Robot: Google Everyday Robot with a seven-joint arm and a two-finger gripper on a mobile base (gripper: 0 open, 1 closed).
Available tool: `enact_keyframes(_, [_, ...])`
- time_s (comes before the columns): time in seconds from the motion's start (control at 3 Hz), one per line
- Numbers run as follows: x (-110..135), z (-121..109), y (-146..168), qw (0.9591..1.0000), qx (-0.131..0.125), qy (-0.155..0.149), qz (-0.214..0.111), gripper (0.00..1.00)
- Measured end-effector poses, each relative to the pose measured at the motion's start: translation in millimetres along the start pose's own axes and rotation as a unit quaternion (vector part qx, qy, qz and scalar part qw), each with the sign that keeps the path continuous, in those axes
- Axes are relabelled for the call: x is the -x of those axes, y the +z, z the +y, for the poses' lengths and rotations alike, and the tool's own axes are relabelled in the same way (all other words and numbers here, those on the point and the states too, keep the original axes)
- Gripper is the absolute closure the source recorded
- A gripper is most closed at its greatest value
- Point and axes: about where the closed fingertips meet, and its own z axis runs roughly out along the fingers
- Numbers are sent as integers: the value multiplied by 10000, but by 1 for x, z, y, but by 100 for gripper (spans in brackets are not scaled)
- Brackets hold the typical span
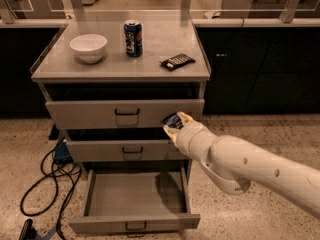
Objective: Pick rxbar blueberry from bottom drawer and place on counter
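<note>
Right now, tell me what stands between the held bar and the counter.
The gripper holds the rxbar blueberry below the counter; its front edge and the black bar just behind stand in the way.
</note>
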Motion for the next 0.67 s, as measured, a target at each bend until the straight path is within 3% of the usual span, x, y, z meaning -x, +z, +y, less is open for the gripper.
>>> enact_keyframes(0.33, [24, 9, -1, 9995, 298, -61, -11, 100])
enact_keyframes(0.67, [24, 9, -1, 9995, 299, -61, -11, 100])
